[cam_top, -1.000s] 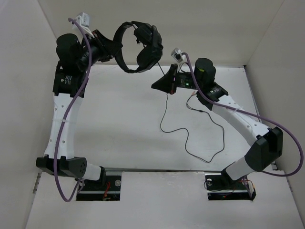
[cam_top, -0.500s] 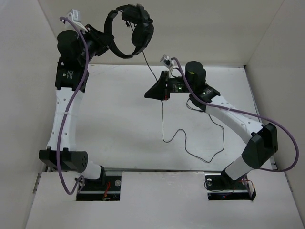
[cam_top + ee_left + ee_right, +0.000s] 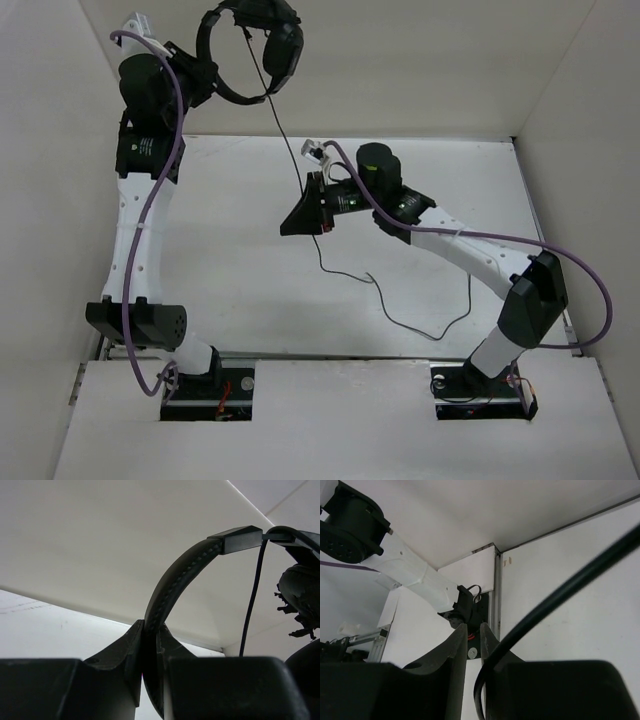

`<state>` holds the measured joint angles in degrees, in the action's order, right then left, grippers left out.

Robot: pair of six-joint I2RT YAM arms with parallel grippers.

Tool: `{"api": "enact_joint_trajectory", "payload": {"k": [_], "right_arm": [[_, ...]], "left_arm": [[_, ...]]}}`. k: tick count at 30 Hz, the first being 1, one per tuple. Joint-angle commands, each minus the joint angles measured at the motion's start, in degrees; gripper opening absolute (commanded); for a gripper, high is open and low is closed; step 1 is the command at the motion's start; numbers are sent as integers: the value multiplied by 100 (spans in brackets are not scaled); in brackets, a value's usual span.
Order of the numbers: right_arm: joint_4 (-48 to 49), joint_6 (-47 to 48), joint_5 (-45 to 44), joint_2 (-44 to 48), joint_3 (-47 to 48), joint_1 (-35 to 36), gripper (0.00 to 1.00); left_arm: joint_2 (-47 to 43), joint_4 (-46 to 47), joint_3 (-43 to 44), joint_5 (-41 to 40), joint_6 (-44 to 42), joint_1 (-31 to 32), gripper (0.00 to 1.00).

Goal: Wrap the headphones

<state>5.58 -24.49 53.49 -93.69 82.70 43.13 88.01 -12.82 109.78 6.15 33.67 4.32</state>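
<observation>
A white table (image 3: 230,270) sits boxed in by plain white walls (image 3: 420,60) on the left, back and right. Seen from above, the left gripper (image 3: 203,72) is raised high against the back wall and holds the headphones (image 3: 283,45) in the air, well off the table. The cord (image 3: 287,145) drops from them to the right gripper (image 3: 297,222), then trails in loose loops across the tabletop. The left wrist camera shows what the overhead cannot: the left gripper (image 3: 150,636) is clamped tight on the stitched headband (image 3: 172,577), beside a frayed earcup (image 3: 300,587). From the right wrist, the right gripper (image 3: 474,632) has its fingers almost pressed together, the cord (image 3: 560,597) running down into the slit between them. Behind is the left arm (image 3: 415,575).
</observation>
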Motion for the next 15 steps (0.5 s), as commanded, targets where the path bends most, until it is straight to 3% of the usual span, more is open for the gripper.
{"api": "enact_joint_trajectory", "payload": {"k": [1, 6, 8, 11, 15], "right_arm": [[215, -3, 161, 79, 168, 76, 22], [-30, 181, 91, 184, 185, 103, 20], [-259, 400, 38, 237, 255, 173, 13], [-916, 1049, -5, 333, 501, 322, 1], [-2198, 2339, -934, 439, 1150, 463, 0]], "left_arm": [[-56, 429, 360, -571, 17, -67, 0], [-21, 438, 343, -1369, -711, 82, 0], [-3, 482, 273, -1940, -1150, 222, 0], [-20, 631, 36, -2661, -1835, 451, 0], [-152, 1053, -588, -3330, -2750, 767, 0]]}}
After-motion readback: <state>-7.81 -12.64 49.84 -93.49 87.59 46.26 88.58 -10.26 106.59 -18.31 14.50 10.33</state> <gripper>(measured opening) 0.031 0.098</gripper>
